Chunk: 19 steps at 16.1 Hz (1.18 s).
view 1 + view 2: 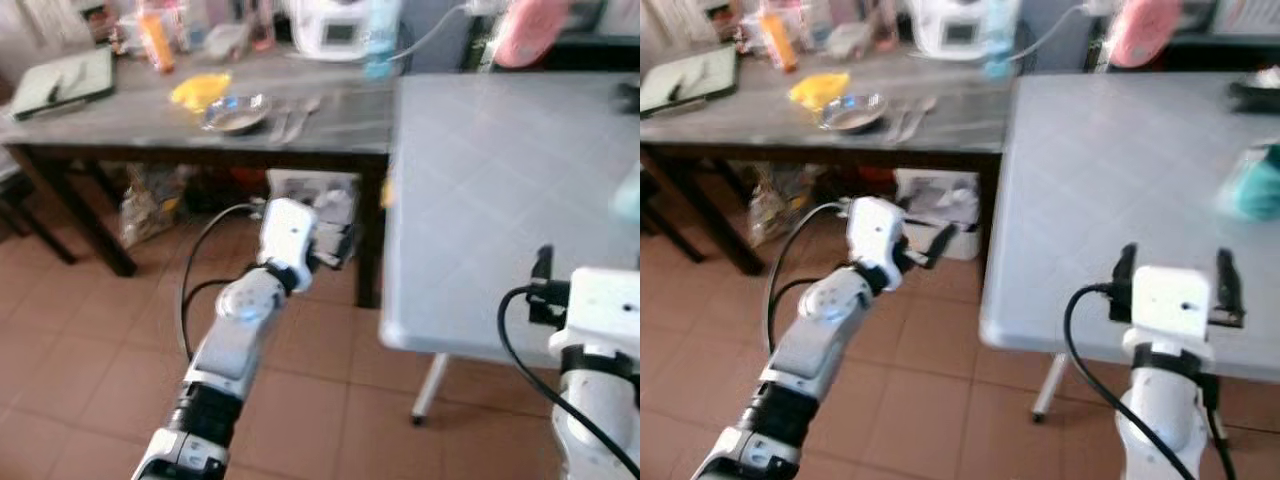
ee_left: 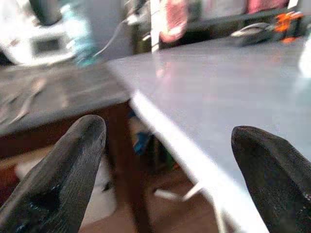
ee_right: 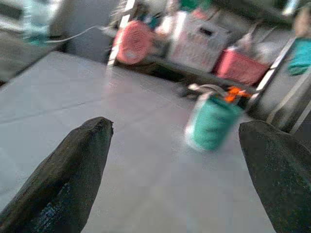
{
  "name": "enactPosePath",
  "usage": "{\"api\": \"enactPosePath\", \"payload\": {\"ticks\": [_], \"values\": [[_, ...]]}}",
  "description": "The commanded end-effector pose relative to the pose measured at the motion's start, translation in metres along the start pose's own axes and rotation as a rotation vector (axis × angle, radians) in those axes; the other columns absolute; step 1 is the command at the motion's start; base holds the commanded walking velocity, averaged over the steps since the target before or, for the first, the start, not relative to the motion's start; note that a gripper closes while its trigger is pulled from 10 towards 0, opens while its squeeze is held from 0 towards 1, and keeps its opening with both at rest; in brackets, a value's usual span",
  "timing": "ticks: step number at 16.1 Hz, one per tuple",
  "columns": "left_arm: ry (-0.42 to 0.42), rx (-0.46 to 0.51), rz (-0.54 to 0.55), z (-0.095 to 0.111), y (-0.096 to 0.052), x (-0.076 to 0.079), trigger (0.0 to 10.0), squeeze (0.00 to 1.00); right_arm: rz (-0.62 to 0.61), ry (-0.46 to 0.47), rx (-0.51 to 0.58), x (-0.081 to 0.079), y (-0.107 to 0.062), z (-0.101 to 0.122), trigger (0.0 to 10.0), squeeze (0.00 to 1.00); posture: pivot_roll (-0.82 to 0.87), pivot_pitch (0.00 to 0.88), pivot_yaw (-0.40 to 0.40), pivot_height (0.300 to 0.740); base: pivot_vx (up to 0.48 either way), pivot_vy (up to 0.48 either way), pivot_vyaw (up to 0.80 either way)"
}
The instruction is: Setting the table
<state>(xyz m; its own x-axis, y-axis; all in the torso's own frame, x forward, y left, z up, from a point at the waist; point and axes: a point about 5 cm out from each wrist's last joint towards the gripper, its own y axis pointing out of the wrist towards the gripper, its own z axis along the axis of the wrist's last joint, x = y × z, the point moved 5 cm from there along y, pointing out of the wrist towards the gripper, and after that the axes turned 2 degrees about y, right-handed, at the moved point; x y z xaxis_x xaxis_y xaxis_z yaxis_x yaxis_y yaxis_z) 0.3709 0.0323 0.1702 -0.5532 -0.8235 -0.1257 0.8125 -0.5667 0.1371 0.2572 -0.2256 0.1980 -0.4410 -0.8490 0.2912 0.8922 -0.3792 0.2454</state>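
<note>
Plainly, the left gripper (image 2: 165, 179) hangs with fingers spread wide and empty beside the edge of the pale grey square counter (image 1: 500, 190). Over that surface the right gripper (image 3: 177, 179) is equally wide apart, holding nothing. A shallow metal bowl (image 1: 236, 112) and spoons (image 1: 296, 118) rest on the dark wooden counter (image 1: 130, 125).

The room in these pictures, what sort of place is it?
Probably a lived-in home kitchen or dining area. A dark wooden table holds a metal bowl, spoons and a white appliance. Beside it stands a grey folding table on a terracotta tile floor.
</note>
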Motion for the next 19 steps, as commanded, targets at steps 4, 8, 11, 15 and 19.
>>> {"api": "enactPosePath", "payload": {"ticks": [4, 8, 11, 15, 19], "values": [[0.008, -0.002, 0.008, 0.0, -0.003, -0.007, 10.0, 0.0, -0.023, 0.006, 0.001, 0.001, 0.001, 0.001, 10.0, 0.84, -0.1, 0.099, 0.093, 0.74, 0.0, -0.48, 0.0], [0.011, -0.003, 0.0, -0.001, -0.003, -0.005, 10.0, 0.0, -0.034, 0.013, 0.0, 0.002, 0.003, 0.001, 10.0, 0.84, -0.1, 0.099, 0.098, 0.74, 0.0, -0.48, 0.0], [0.013, -0.001, -0.009, -0.001, -0.001, -0.003, 10.0, 0.0, -0.037, 0.017, -0.003, 0.001, 0.003, 0.0, 10.0, 0.83, -0.1, 0.1, 0.099, 0.74, 0.0, -0.48, 0.0], [0.001, 0.007, -0.033, -0.001, -0.001, 0.003, 10.0, 0.0, -0.039, 0.028, -0.005, -0.001, 0.005, -0.002, 10.0, 0.84, -0.1, 0.098, 0.102, 0.74, 0.0, -0.24, 0.0], [0.006, 0.008, -0.034, -0.001, -0.001, 0.002, 10.0, 0.0, -0.038, 0.078, -0.009, -0.012, 0.016, -0.005, 10.0, 0.84, -0.08, 0.096, 0.108, 0.74, 0.0, 0.0, 0.0]]}}
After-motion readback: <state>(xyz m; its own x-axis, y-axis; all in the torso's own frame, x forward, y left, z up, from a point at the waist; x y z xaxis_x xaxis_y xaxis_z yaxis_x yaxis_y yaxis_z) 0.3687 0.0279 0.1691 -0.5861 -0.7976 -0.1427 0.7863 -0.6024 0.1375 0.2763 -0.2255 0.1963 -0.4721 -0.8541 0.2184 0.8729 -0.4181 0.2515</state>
